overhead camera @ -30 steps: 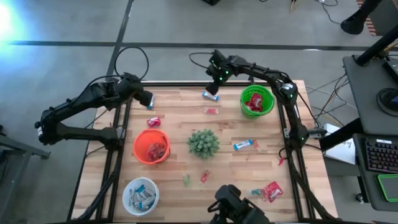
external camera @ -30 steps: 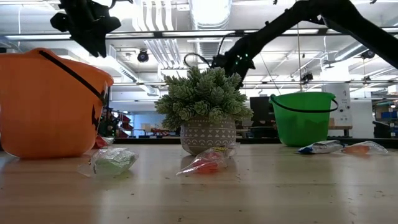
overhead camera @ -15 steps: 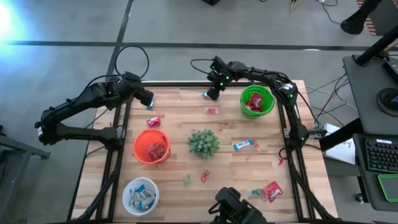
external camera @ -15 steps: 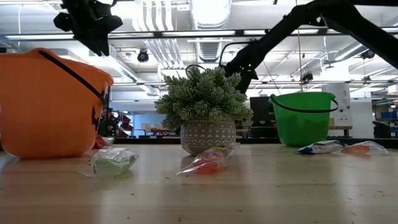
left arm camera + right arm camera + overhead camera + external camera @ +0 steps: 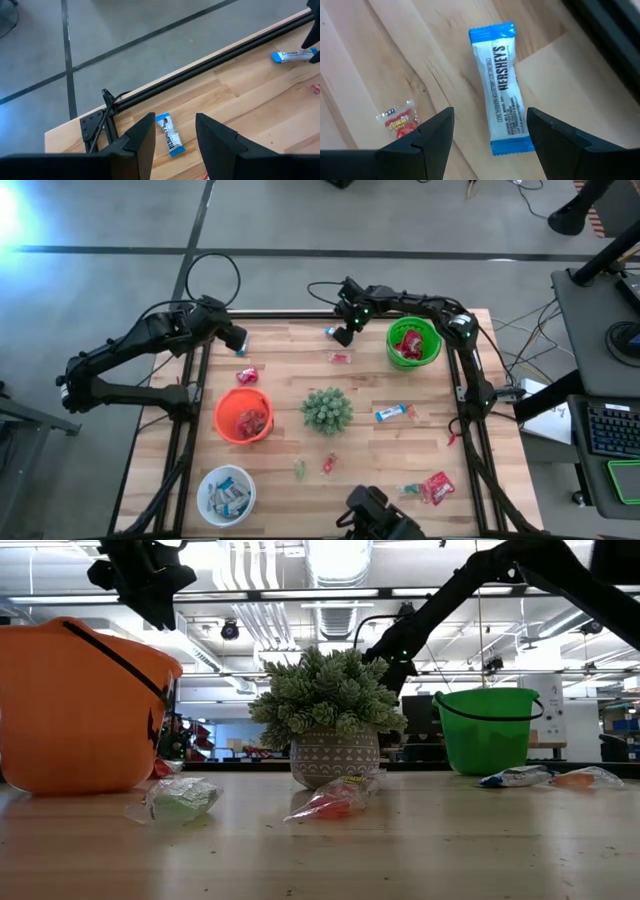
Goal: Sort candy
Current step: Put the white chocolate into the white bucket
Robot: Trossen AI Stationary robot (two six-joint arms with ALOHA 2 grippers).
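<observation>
One light, crinkly bar at table's twelve o'clock; right gripper, jaws wide, should pinch mid-wrapper; left gripper half-open, empty.

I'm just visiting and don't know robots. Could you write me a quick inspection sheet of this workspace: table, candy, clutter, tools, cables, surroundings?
Surface: wooden table, candy scattered.
Job's things: blue bar at far edge; orange bowl, green bowl, white bowl each hold candy.
Clutter: potted plant mid-table.
Grippers: right tool open over the blue bar; left tool empty, above another blue bar.
Cables: black loop off the far edge.
Surroundings: desk with keyboard.
</observation>
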